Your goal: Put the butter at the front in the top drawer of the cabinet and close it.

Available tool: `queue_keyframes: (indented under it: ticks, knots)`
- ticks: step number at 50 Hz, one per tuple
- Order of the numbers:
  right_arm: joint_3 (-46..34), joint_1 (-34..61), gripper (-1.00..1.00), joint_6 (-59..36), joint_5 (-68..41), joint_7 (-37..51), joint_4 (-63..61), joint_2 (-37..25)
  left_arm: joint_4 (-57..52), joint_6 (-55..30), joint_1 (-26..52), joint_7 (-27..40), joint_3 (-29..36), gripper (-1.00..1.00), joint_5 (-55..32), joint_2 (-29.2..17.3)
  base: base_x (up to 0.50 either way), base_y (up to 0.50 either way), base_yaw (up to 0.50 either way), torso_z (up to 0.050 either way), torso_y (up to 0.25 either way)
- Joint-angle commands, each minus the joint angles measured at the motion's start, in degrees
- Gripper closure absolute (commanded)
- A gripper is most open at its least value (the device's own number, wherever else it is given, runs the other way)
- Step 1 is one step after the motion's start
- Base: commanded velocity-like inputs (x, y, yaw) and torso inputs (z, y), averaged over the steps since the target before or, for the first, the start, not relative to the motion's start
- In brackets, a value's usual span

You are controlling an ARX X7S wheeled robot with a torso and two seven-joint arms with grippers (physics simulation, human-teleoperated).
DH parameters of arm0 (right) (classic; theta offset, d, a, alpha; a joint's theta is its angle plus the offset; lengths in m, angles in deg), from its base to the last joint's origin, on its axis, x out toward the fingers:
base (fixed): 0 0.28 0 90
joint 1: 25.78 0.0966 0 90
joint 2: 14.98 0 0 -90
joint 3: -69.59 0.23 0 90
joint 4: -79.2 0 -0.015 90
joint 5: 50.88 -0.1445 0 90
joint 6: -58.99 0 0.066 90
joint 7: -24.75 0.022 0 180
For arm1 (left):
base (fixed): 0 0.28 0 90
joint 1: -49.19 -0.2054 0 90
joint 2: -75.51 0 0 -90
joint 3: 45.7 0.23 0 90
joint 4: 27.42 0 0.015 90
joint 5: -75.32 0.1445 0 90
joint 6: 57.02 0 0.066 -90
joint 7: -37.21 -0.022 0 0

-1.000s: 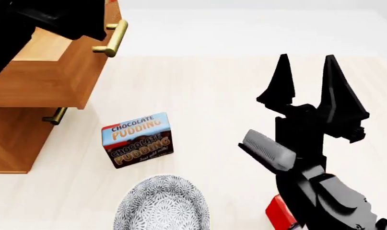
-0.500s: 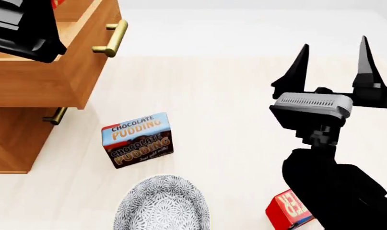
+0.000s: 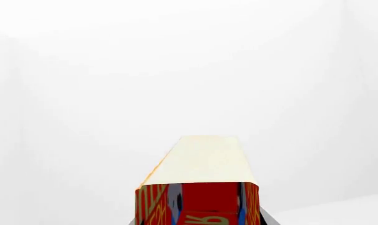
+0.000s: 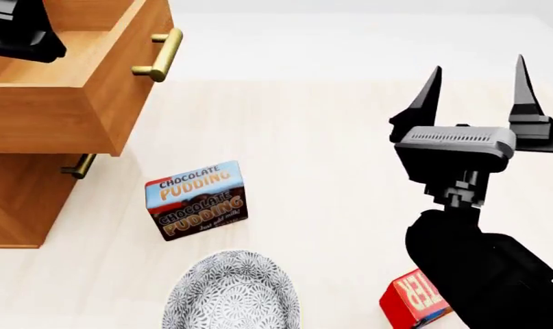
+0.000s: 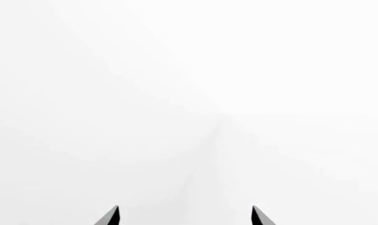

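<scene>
In the left wrist view, my left gripper (image 3: 204, 219) is shut on the butter (image 3: 204, 164), a red-and-orange carton with a cream face, and only white shows behind it. In the head view, the left arm (image 4: 16, 27) hangs over the open top drawer (image 4: 75, 103) of the cabinet (image 4: 11, 199) and hides the held carton. A second identical butter carton (image 4: 413, 298) stands on the floor at the lower right, partly behind my right arm. My right gripper (image 4: 475, 72) is raised and open with nothing between its fingers, as the right wrist view of the right gripper (image 5: 185, 215) also shows.
A chocolate pudding box (image 4: 197, 199) stands in front of the cabinet. A patterned bowl (image 4: 230, 291) sits nearer me. The top drawer's brass handle (image 4: 162, 55) juts out to the right, and the lower drawer's handle (image 4: 79, 166) sits beneath it.
My left arm has moved up and left over the open drawer, mostly leaving the head view. My right gripper has turned, risen and shifted right, uncovering more of the floor carton.
</scene>
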Motion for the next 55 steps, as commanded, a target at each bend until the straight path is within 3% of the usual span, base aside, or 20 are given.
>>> queue_keyframes:
  ticks: [1,29,55]
  knots:
    - [0.52,-0.56,-1.0,0.38,-0.57,-0.03,-0.06,-0.11,3.92,-0.83,2.89,-0.49,0.18,1.0,3.57,1.3,0.0,0.0,0.0,0.0,0.01]
    - [1.24,-1.61,-1.0,-0.58,-0.67,0.21,-1.97,-0.94,18.47,-2.54,8.32,-5.41,4.77,1.0,10.73,5.75,0.0,0.0,0.0,0.0,0.001]
    - [1.6,-2.35,-1.0,0.19,-0.59,0.31,-1.07,-0.68,24.48,-1.2,6.5,-7.99,7.33,1.0,13.39,8.63,0.0,0.0,0.0,0.0,0.002]
